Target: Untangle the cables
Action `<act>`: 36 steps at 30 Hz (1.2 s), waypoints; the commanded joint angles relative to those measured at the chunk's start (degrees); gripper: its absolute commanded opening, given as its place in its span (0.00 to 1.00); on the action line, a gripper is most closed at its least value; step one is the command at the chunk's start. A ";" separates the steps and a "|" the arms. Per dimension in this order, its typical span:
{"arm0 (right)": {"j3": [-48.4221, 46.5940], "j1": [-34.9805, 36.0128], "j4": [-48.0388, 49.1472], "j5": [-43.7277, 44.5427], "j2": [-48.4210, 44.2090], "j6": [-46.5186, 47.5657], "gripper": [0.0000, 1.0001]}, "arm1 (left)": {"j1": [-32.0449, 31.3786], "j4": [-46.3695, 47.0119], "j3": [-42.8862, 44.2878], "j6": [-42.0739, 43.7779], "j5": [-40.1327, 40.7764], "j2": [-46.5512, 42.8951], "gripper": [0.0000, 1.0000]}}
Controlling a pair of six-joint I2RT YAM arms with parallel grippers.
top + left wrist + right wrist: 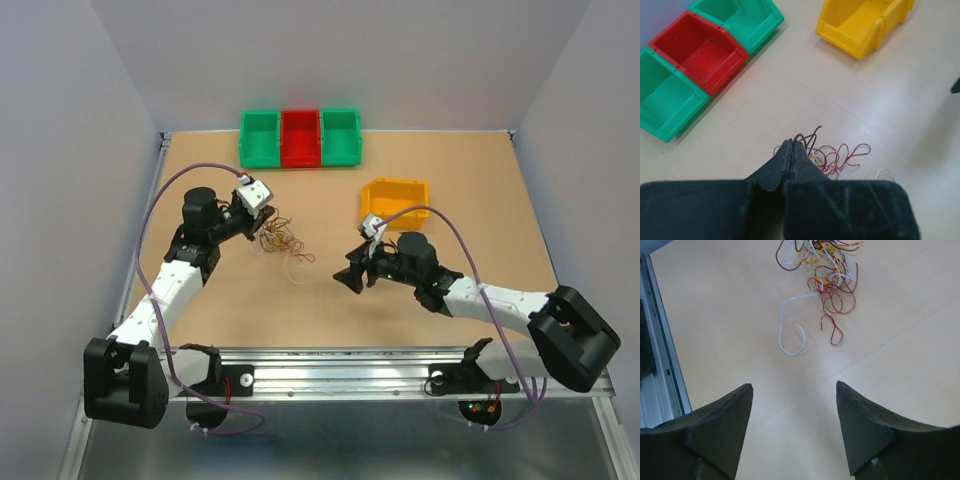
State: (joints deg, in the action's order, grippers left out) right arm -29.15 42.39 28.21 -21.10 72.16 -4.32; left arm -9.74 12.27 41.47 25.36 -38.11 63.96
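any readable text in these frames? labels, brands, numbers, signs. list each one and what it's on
No readable text in any view.
green bins, red bin, yellow bin: plain walls, no labels.
left end effector, right end effector: bare black, no print.
table, cables: no marks.
lights at the right arm's base: red and green dots only, no characters.
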 commanded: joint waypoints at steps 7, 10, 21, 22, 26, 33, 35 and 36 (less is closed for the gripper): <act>-11.71 0.06 14.41 -0.61 18.88 0.10 0.80 | -2.92 -1.55 -1.04 3.99 -3.20 -4.20 0.00; -14.27 0.23 16.87 3.25 22.93 -0.25 0.80 | -3.01 -2.25 -0.96 4.34 -4.34 -4.46 0.00; -25.34 1.55 19.86 1.34 38.57 -2.01 0.77 | -3.53 -3.57 -1.31 4.96 -6.63 -6.92 0.00; -25.43 1.55 20.65 0.28 39.02 -2.19 0.77 | -3.53 -3.57 -1.31 4.96 -6.63 -7.01 0.00; -24.64 1.73 25.31 -3.68 39.99 -3.50 0.77 | -3.53 -3.92 -0.96 4.78 -7.07 -6.84 0.00; -26.49 2.17 25.41 -5.62 42.54 -4.65 0.29 | -3.53 -4.10 -0.08 3.12 -6.20 -7.27 0.00; -24.91 2.17 25.49 -4.04 40.79 -4.12 0.06 | -3.45 -4.01 0.62 1.89 -4.00 -7.54 0.00; -24.04 2.26 25.49 -3.34 39.73 -3.95 0.00 | -3.36 -3.49 0.63 1.45 -2.43 -7.63 0.00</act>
State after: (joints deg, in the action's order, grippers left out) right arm -53.17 43.99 49.43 -25.10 114.39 -8.86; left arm -13.06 6.87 40.21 29.06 -43.00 58.46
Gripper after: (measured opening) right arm 0.107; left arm 0.017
